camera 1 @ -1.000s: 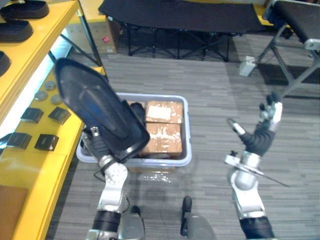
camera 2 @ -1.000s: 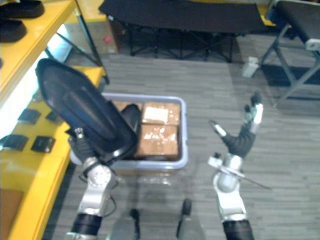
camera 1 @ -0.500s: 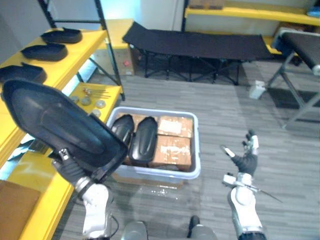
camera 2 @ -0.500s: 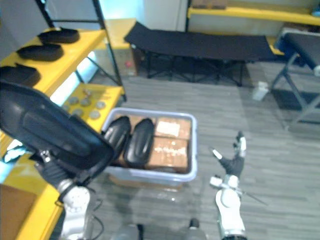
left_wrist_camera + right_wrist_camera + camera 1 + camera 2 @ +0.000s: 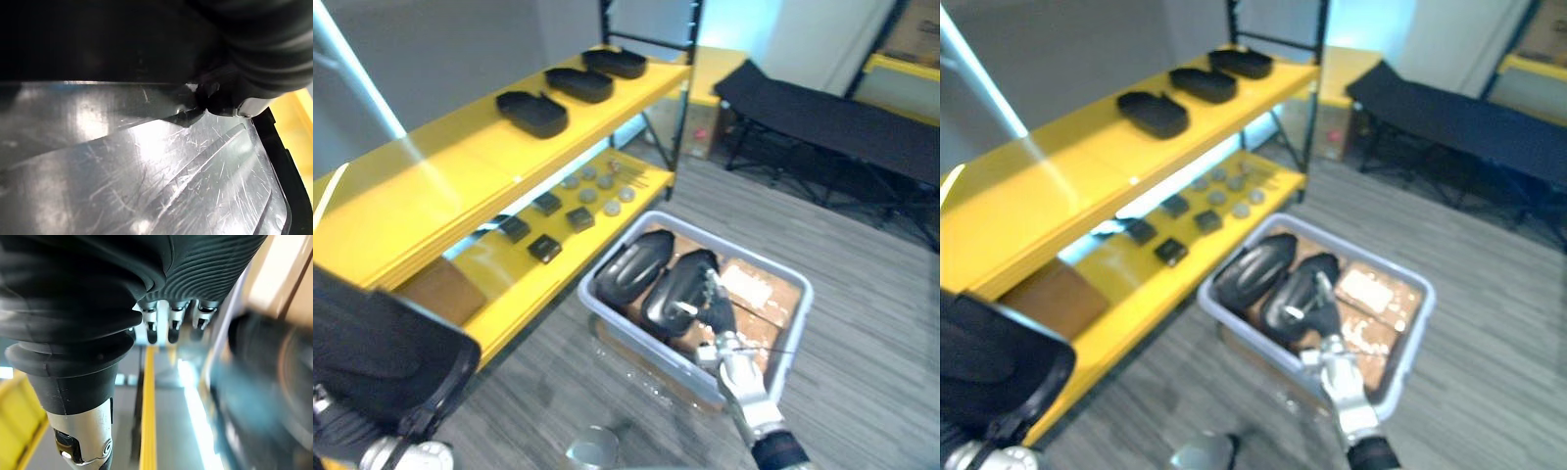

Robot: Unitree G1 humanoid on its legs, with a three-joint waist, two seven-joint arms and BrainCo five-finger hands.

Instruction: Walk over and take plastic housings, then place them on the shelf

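Housing point(image 5: 386, 352) seemingly atop left hand point(image 5: 340, 438) (grip hidden, cannot tell); right hand point(image 5: 717, 311) fingers straight.

Bright, even light fills the head views, strongest at upper centre. Glare streaks the yellow shelf point(image 5: 431, 171) at left, and a bright band glows under its top board. In the left wrist view, white sheen covers the scratched plastic housing point(image 5: 146, 196), which is dark above.

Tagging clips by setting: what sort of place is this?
Likely a workshop or factory storeroom: a yellow two-tier shelf holding black plastic housings in a row, and a grey plastic bin of more housings beside it.
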